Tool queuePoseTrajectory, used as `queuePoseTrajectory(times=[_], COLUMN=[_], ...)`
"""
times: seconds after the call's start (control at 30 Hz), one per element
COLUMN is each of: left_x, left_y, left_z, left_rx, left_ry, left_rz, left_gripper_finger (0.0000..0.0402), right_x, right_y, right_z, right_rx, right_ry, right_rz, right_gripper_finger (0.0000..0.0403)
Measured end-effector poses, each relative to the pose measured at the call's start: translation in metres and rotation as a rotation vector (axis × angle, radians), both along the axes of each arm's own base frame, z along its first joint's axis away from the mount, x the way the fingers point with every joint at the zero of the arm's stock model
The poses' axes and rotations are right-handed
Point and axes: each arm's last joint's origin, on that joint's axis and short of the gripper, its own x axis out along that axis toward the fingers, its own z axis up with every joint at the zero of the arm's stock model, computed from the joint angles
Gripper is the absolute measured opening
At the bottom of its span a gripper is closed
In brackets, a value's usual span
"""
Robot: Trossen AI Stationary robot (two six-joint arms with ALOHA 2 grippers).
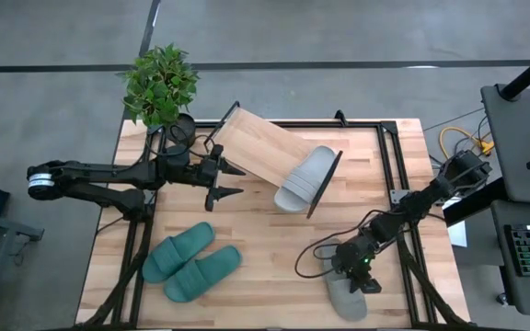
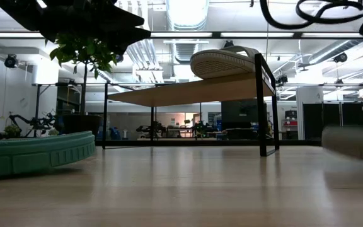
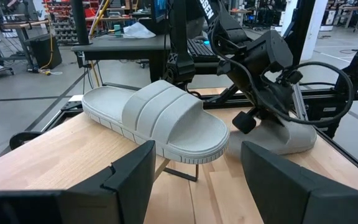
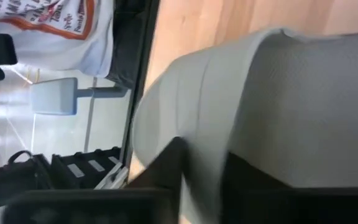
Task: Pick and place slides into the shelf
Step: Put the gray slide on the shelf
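Right gripper (image 1: 364, 268) down at about 5 o'clock on the worktop (image 1: 265, 267), fingers narrowed onto the strap end of the second grey slide (image 1: 346, 292). Right wrist view shows the ribbed grey strap pressed right against the dark fingers; looks like a grip, not yet lifted.

That slide's long axis runs roughly 11-to-5 o'clock in the high view. The gripper sits over its middle.

The shelf (image 1: 251, 147) lies toward 11 o'clock from the right gripper, well apart. It already carries one grey slide (image 1: 304, 177) at its lower edge, against the black wire frame.

Teal pair (image 1: 191, 262) lies side by side at 7 o'clock on the worktop, untouched.

Left gripper (image 1: 224, 179) hangs wide and empty just beside the shelf's 8 o'clock edge, nearer the teal pair than the right arm is.

Potted plant (image 1: 161, 85) at the 11 o'clock corner.

Judgement: next move is lift and carry toward 11 o'clock.
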Motion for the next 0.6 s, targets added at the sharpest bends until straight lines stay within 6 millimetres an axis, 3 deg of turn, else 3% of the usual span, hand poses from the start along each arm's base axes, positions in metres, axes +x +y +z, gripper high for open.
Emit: queuePoseTrajectory(times=[0.07, 0.33, 0.6], left_x=[0.0, 0.0, 0.0], left_y=[0.0, 0.0, 0.0], left_z=[0.0, 0.0, 0.001], left_rx=[0.0, 0.0, 0.002], left_ry=[0.0, 0.0, -0.011], left_rz=[0.0, 0.0, 0.0], left_gripper_finger=[0.0222, 0.0222, 0.0222], right_x=[-0.001, -0.003, -0.007], right_y=[0.0, -0.003, -0.012], right_z=[0.002, 0.022, 0.086], right_rx=[0.008, 0.056, 0.11], right_ry=[-0.003, -0.086, -0.43], right_rz=[0.009, 0.013, -0.009], right_gripper_finger=[0.002, 0.0011, 0.001])
